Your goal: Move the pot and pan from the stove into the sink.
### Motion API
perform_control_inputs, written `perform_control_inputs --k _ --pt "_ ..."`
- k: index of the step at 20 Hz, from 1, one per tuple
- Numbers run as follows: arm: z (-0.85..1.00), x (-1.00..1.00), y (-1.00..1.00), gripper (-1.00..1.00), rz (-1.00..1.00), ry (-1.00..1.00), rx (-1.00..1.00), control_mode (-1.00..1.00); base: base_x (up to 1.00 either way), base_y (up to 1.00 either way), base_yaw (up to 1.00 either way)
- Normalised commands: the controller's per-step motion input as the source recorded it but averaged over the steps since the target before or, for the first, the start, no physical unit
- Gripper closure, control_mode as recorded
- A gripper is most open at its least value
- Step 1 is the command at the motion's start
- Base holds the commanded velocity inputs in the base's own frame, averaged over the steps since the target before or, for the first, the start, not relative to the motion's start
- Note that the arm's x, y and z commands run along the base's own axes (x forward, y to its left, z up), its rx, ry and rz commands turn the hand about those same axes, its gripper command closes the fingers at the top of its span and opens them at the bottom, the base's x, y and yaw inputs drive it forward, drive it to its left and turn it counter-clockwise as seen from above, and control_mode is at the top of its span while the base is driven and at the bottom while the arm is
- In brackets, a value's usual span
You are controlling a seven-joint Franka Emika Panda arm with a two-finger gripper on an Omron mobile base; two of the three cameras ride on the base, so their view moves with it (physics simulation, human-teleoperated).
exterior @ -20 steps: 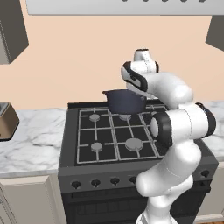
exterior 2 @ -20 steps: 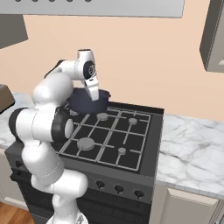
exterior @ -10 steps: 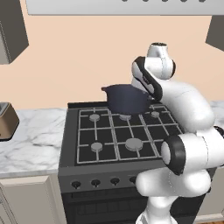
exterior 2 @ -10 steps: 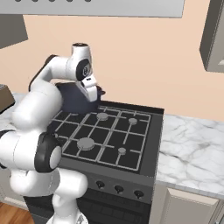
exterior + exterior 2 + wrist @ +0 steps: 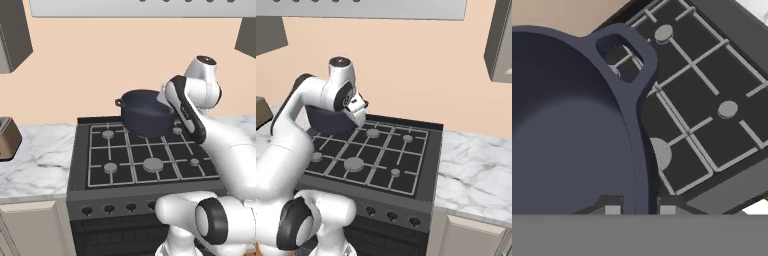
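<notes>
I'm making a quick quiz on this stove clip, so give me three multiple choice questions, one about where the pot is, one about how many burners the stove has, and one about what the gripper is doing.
1. Where is the pot?
A. Lifted above the back of the stove
B. Resting on the marble counter
C. Sitting on a front burner

2. How many burners does the stove have?
A. Two
B. Four
C. Six

3. What state is the gripper in?
A. Open and clear of the pot
B. Shut on the pot's rim
C. Shut on a stove knob

Answers:
1. A: in the left base view the pot's bottom hangs clear of the rear grates.
2. C: six round burner caps sit under the grates.
3. B: in the hand view one fingertip stands on each side of the pot wall.
</notes>
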Motion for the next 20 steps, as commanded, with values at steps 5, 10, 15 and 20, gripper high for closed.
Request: perform_control_inputs --k 5,10,15,20 --pt "0.0 -0.54 0.0 1.0 0.24 -0.15 0.0 -1.0 0.0 0.0 0.0" --pt "0.0 -0.54 0.0 1.0 0.25 -0.13 0.0 -1.0 0.0 0.0 0.0" --pt "-0.1 -0.42 0.0 1.0 0.25 -0.19 -0.02 -1.0 0.0 0.0 0.0" --pt "-0.02 -0.09 0.01 1.0 0.01 0.0 0.0 1.0 -0.12 0.0 0.01"
